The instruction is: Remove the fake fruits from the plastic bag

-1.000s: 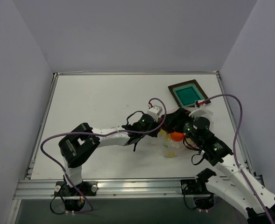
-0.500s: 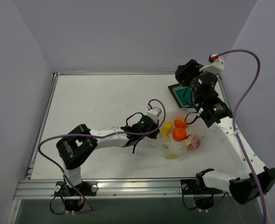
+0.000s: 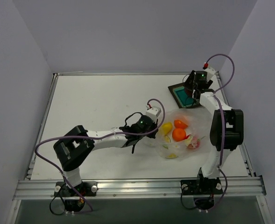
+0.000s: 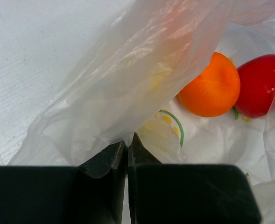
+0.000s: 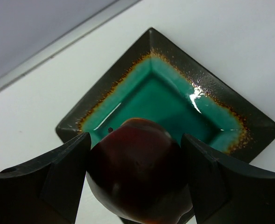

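Note:
The clear plastic bag (image 3: pixel 195 123) printed with citrus slices lies right of centre. In it lie a yellow pear (image 3: pixel 166 127), two orange balls (image 3: pixel 180 123) (image 3: pixel 178 134) and a reddish fruit (image 3: pixel 193 143). My left gripper (image 3: pixel 149 127) is shut on the bag's left edge. In the left wrist view the bag (image 4: pixel 128 84) rises from its jaws (image 4: pixel 127 140), with an orange ball (image 4: pixel 212 88) and a red fruit (image 4: pixel 261 91) inside. My right gripper (image 3: pixel 193 88) (image 5: pixel 136 140) is shut on a dark red round fruit (image 5: pixel 137 182), held just above the dark tray (image 5: pixel 249 121).
The dark square tray (image 3: pixel 176 88) with a teal centre sits at the far right corner, close to the table's back and right rails. The right arm stands tall along the table's right edge. The left arm stretches across the near middle.
My right gripper has left the bag and swung back and right to above the tray, with the dark red fruit in it. The left gripper has kept its hold on the bag.

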You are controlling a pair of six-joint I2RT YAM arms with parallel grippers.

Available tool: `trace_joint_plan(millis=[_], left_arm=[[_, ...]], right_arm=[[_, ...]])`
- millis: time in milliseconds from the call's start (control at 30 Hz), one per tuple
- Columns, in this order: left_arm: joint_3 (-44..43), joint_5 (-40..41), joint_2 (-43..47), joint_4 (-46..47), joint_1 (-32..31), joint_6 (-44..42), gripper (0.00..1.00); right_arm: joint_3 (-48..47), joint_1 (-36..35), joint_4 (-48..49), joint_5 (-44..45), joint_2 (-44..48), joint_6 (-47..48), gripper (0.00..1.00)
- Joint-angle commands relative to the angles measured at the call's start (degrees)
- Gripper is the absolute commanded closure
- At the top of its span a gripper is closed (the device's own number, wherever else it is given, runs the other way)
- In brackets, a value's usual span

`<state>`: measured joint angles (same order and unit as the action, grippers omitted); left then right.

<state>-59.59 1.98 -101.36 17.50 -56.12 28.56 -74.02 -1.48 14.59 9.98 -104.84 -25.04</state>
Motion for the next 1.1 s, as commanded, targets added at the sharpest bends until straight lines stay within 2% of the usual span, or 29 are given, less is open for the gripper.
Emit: trace_joint_plan(millis=[0,133,200,233,267,333,367,400,467,633,700,733,800,833,933,1067], left_arm=[[0.35,0.66,3.01,2.27,0.48,-1.92,0.98],[1.76,0.31,2.84,4.03,0.48,-3.15,0.98],[2.2,0.31,2.75,4.56,0.57,-3.51,0.98],[2.2,0.13,2.92,4.65,0.57,-3.77,0.98],[2.37,-0.04,3.01,4.91,0.57,-3.94,0.98],[2.81,0.13,3.97,4.74,0.57,-4.21,0.98],[3.16,0.39,4.5,5.09,0.57,-4.21,0.98],[3.52,0.48,4.77,5.27,0.57,-4.21,0.98],[4.13,0.66,5.47,5.62,0.57,-4.12,0.98],[4.57,0.48,4.6,6.58,0.57,-2.99,0.98],[5.1,1.36,4.68,7.37,0.57,-2.63,0.98],[5.62,1.88,4.86,7.64,0.57,-2.37,0.98],[5.89,3.03,5.21,7.9,0.57,-2.19,0.98],[5.98,3.21,5.3,7.99,0.57,-1.84,0.98],[6.94,3.73,5.91,8.78,0.57,-1.49,0.98],[7.82,4.0,6.53,10.01,0.57,-0.52,0.98]], right_arm=[[-4.64,0.51,4.48,-1.63,-3.17,1.57,0.6],[-5.7,0.51,4.22,-1.19,-8.09,1.49,0.59],[-5.44,0.6,3.96,-0.84,-8.8,0.78,0.53],[-5.17,0.6,3.78,-0.75,-8.89,0.52,0.48],[-5.17,0.6,3.43,-0.58,-8.72,0.08,0.33],[-4.74,0.6,3.08,-0.49,-6.54,-0.19,0.19],[-4.38,0.6,3.08,-0.66,-5.22,-0.45,0.08],[-4.38,0.51,2.64,-0.84,-2.33,-0.54,0.05],[-3.6,0.51,2.11,-1.62,1.2,-0.71,0.02],[3.16,-1.15,1.76,-2.77,18.59,-2.12,0.01],[9.55,-5.54,1.58,-1.9,28.31,-2.56,0.14],[12.03,-8.17,1.58,0.2,31.5,-2.39,0.29],[19.48,-17.74,0.53,2.67,40.7,-2.47,0.44],[21.88,-21.08,0.18,3.72,43.29,-2.91,0.59],[29.33,-33.13,-5.43,8.99,52.26,-6.14,0.76],[37.79,-41.93,-13.25,13.22,60.43,-14.67,0.81]])
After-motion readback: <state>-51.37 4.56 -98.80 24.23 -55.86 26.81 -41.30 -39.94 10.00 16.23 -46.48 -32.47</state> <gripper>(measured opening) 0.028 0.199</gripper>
